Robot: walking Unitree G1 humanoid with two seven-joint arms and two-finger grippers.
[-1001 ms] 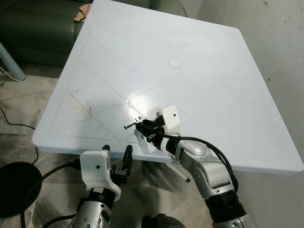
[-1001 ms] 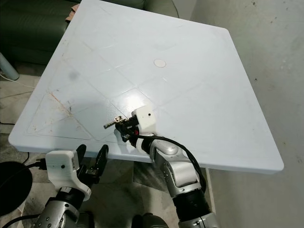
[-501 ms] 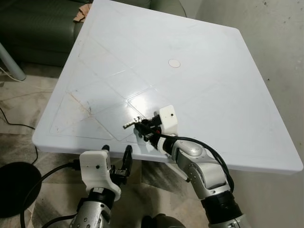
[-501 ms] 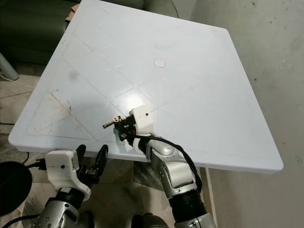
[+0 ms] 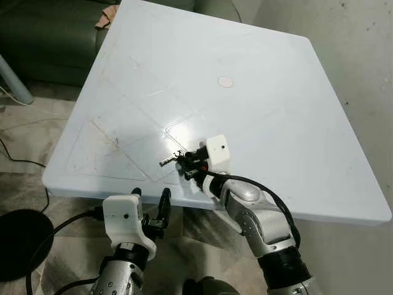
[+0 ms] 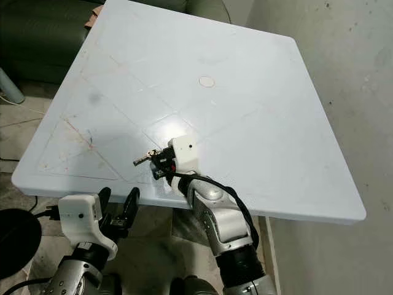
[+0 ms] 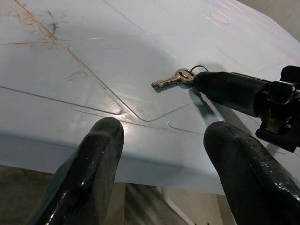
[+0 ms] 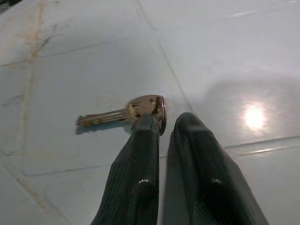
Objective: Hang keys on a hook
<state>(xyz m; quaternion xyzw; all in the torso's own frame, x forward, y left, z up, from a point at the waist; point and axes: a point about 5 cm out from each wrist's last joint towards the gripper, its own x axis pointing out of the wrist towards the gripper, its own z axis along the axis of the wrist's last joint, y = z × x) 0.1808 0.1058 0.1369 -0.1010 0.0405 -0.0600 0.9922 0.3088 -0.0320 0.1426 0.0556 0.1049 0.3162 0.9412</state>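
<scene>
A small bunch of keys on a ring lies near the front edge of the white table. My right gripper reaches over that edge, and its black fingers are slightly apart, one tip at the key ring end. One brass key sticks out past the fingertips, low over the tabletop. From the left wrist the same key shows at the tip of the right gripper. My left gripper hangs open at the table's front edge, apart from the keys.
A round white plug sits in the middle of the table. A dark green sofa stands beyond the far left corner. A pale wall runs along the right. A black round base and cable lie on the floor at left.
My right forearm has shifted slightly while the gripper stays at the keys. The left arm has not moved.
</scene>
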